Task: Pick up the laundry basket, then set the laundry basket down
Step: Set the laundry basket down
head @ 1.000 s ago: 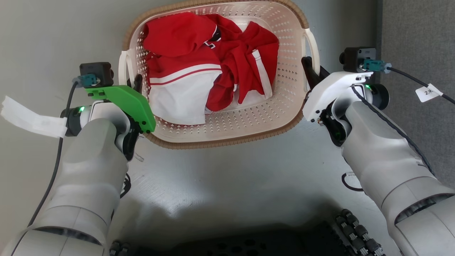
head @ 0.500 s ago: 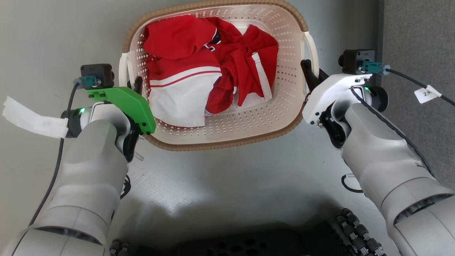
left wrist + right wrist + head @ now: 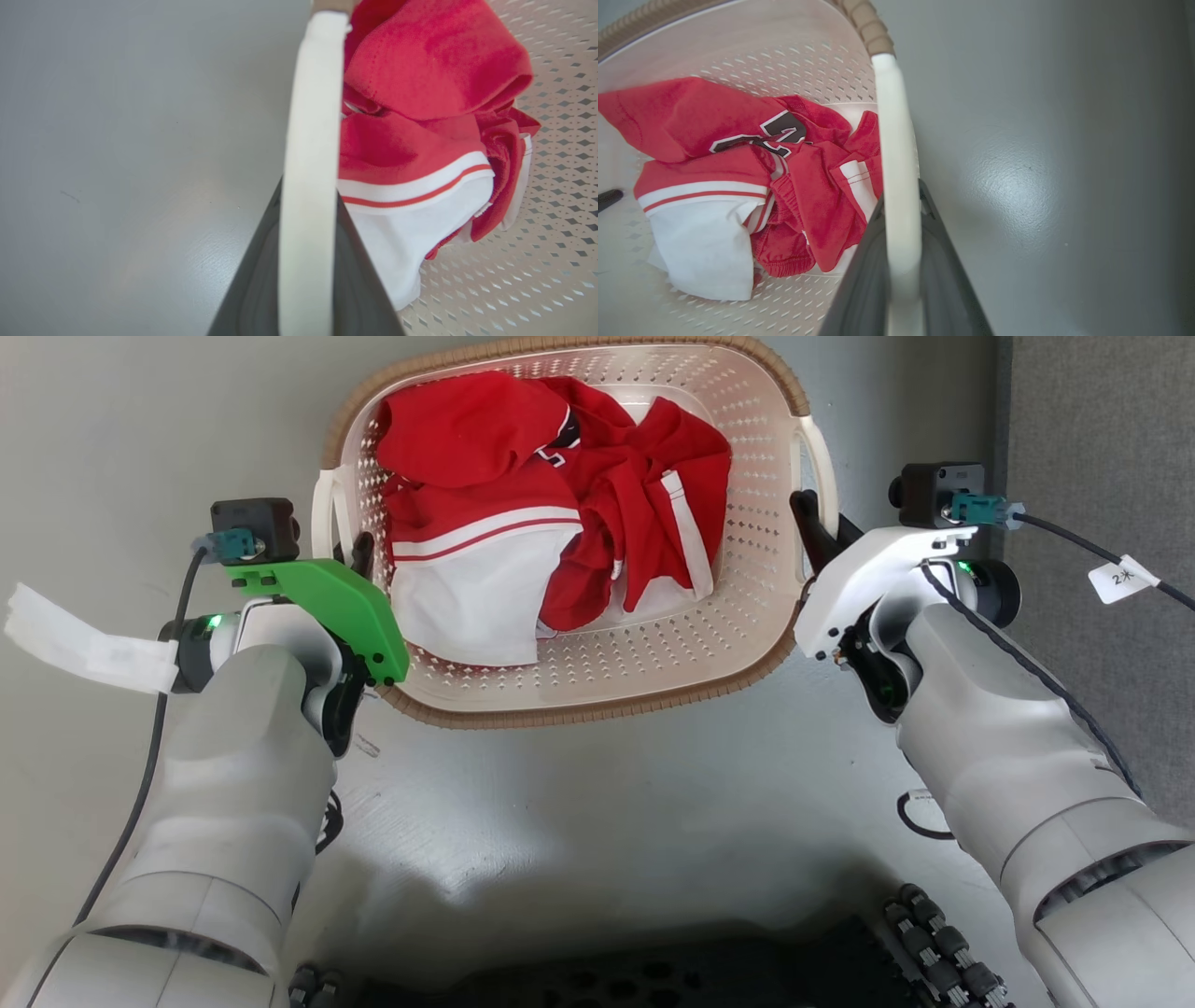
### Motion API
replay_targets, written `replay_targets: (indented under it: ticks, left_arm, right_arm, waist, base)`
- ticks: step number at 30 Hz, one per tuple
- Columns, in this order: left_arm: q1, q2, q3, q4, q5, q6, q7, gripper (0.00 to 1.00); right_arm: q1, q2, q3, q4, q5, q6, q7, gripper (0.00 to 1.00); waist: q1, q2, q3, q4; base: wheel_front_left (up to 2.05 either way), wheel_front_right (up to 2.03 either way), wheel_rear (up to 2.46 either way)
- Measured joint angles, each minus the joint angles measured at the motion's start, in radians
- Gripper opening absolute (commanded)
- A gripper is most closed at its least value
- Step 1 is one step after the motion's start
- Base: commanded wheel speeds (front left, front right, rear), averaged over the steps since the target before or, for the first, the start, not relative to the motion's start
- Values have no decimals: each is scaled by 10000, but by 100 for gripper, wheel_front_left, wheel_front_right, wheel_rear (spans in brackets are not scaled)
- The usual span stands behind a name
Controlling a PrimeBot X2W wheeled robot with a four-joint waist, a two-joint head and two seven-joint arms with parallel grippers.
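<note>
Grey floor (image 3: 607, 803) below both arms. Where is the laundry basket (image 3: 653, 644)? (A)

Between the arms, red-and-white clothes (image 3: 560, 513) inside. Contact with floor: cannot tell. (B)

Pincers? (A)

The left gripper (image 3: 360, 555) is clamped on the left handle (image 3: 308, 163). The right gripper (image 3: 822, 527) is clamped on the right handle (image 3: 899, 186). (B)

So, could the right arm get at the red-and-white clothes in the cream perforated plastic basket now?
Probably not: the right gripper is occupied, shut on the white loop handle of the basket.
</note>
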Motion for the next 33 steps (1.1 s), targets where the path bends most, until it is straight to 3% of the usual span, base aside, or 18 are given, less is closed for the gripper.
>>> replay_targets:
  ticks: [6, 7, 8, 9, 10, 11, 12, 22, 33]
  left_arm:
    - [-9, -6, -19, 21, -2, -35, 102, 0]
    - [-14, -6, -21, 23, -2, -35, 132, 17]
    - [-21, 2, -25, 25, -2, -59, 130, 40]
    - [-40, 17, -25, 29, -4, -81, 144, 75]
    - [-58, 27, -25, 35, -10, -84, 194, 100]
    - [-78, 61, -25, 58, -33, -82, 244, 100]
    - [-92, 127, -23, 86, -48, -82, 280, 100]
    - [-99, 203, -29, 161, -169, -136, 414, 100]
    - [-101, 305, -165, 171, -343, -178, 612, 100]
  right_arm:
    - [0, 2, 58, 59, 0, 13, 0, 0]
    - [0, 2, 69, 67, 0, 15, 0, 0]
    - [0, 0, 81, 77, 0, 15, 0, 0]
    - [0, -13, 96, 102, 2, 15, 0, 19]
    - [0, -35, 102, 125, 6, 27, 0, 46]
    - [1, -88, 113, 142, 23, 27, 6, 92]
    - [3, -176, 150, 157, 25, 27, 13, 100]
    - [64, -313, 297, 81, 328, 31, 127, 100]
    - [585, -481, 915, -848, 1043, 27, 518, 100]
  waist:
    - [0, 0, -12, 15]
    - [0, 0, -10, 18]
    - [0, 0, -7, 21]
    - [0, 0, -4, 24]
    - [0, 0, -1, 27]
    - [0, 0, 1, 30]
    - [0, 0, 1, 33]
    - [0, 0, -53, 60]
    - [0, 0, -313, 119]
  base:
    - [0, 0, 0]
    - [0, 0, 0]
    - [0, 0, 0]
    - [0, 0, 0]
    - [0, 0, 0]
    - [0, 0, 0]
    - [0, 0, 0]
    - [0, 0, 0]
    - [0, 0, 0]
